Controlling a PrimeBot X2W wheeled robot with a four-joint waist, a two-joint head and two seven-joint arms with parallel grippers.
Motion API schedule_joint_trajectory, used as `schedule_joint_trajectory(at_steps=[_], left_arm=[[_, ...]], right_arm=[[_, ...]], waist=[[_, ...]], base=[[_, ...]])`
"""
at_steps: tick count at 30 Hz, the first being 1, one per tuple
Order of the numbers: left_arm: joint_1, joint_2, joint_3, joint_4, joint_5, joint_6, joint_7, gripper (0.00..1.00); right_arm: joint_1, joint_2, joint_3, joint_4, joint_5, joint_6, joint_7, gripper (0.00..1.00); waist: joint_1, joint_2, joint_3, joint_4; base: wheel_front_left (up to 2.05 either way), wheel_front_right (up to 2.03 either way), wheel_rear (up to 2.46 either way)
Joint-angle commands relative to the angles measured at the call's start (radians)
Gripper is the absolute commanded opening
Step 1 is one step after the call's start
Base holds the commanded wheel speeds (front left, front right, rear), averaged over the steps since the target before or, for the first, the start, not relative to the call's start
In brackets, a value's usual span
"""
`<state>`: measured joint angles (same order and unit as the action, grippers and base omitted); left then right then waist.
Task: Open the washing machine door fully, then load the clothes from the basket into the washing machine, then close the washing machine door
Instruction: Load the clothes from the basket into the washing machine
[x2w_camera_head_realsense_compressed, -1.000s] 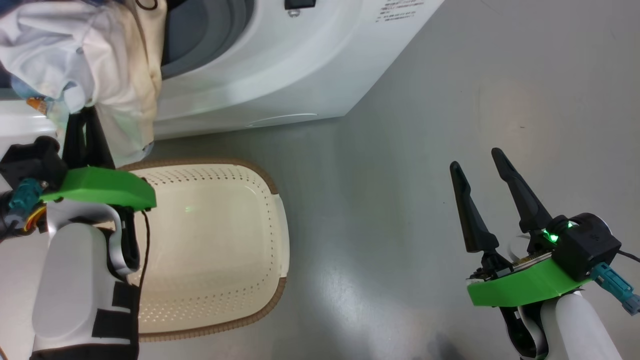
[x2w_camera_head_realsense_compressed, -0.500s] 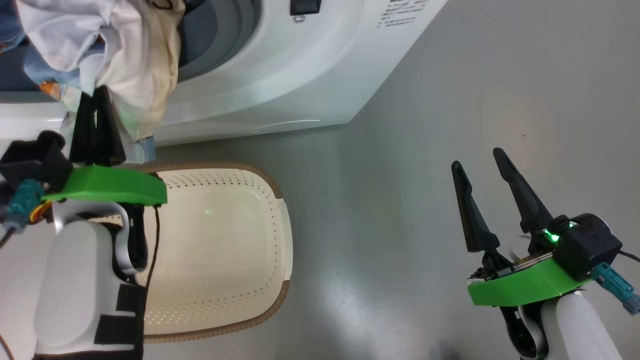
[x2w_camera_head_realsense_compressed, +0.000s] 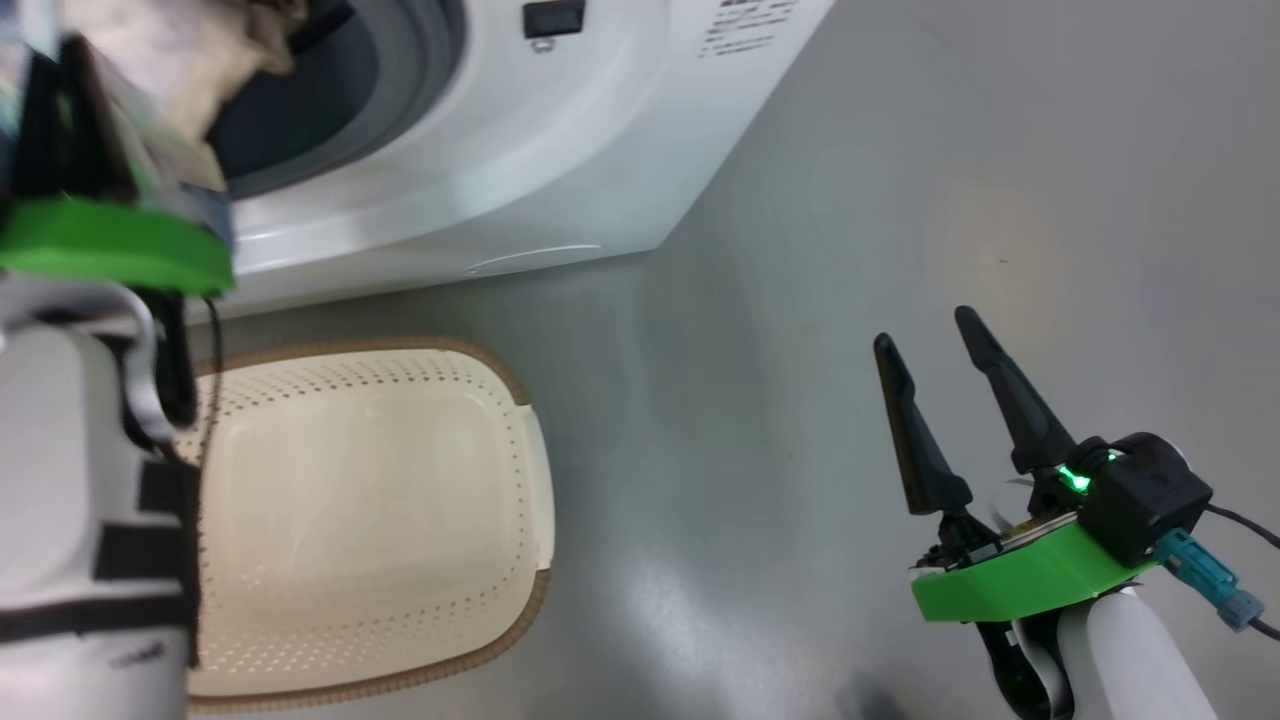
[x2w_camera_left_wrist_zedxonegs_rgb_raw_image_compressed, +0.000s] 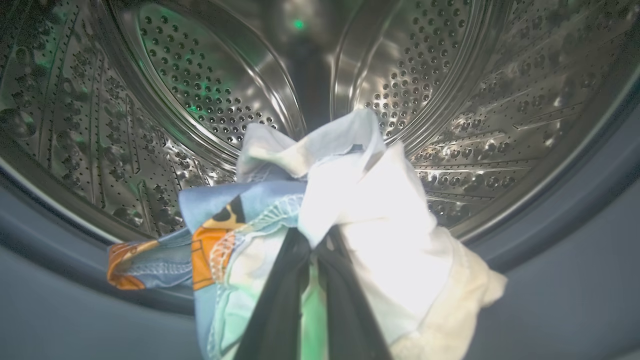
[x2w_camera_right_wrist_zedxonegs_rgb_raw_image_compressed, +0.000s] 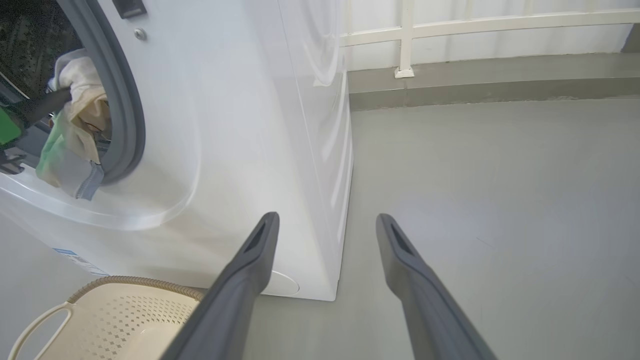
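Left gripper (x2w_camera_left_wrist_zedxonegs_rgb_raw_image_compressed: 315, 239) clamping clothes (x2w_camera_left_wrist_zedxonegs_rgb_raw_image_compressed: 370, 200), now lifted into washing machine (x2w_camera_head_realsense_compressed: 560, 150) mouth, right gripper (x2w_camera_head_realsense_compressed: 925, 330) spread wide

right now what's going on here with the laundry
The left gripper is shut on the clothes, holding the bundle at the mouth of the washing machine, in front of its steel drum. The basket on the floor is empty. The right gripper hovers open, holding nothing.

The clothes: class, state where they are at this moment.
In the left wrist view the clothes hang at centre, pinched in the left gripper, at the open mouth of the washing machine.
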<state>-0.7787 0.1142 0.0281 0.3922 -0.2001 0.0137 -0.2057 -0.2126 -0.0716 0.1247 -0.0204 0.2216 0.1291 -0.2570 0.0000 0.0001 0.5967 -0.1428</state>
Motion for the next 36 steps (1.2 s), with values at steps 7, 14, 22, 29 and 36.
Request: schedule_joint_trajectory(at_steps=[7,14,22,29,36], left_arm=[[-0.154,0.074,0.020,0.102,0.030,0.023,-0.014,0.00],[-0.299,0.102,0.004,0.241,0.056,0.042,-0.032,0.00],[-0.416,0.142,0.001,0.382,0.071,0.054,-0.050,0.00],[-0.508,0.184,0.011,0.454,0.073,0.057,-0.055,0.00],[-0.573,0.211,0.018,0.424,0.085,0.064,-0.056,0.00]], right_arm=[[0.022,0.003,0.048,-0.007,0.003,0.002,-0.005,1.00],[0.027,0.002,0.070,0.002,0.006,0.002,-0.005,1.00],[0.031,-0.010,0.097,0.010,0.008,0.002,-0.005,1.00],[0.033,-0.017,0.112,0.007,0.007,0.002,-0.005,1.00],[0.022,-0.018,0.125,0.004,0.006,0.002,-0.005,1.00]], waist=[[0.0000,-0.0001,0.006,-0.042],[0.0000,-0.0001,0.013,-0.071],[0.0000,-0.0001,0.030,-0.105],[0.0000,-0.0001,0.064,-0.121],[0.0000,-0.0001,0.101,-0.130]], base=[[0.00,0.00,0.00],[0.00,0.00,0.00],[0.00,0.00,0.00],[0.00,0.00,0.00],[0.00,0.00,0.00]])
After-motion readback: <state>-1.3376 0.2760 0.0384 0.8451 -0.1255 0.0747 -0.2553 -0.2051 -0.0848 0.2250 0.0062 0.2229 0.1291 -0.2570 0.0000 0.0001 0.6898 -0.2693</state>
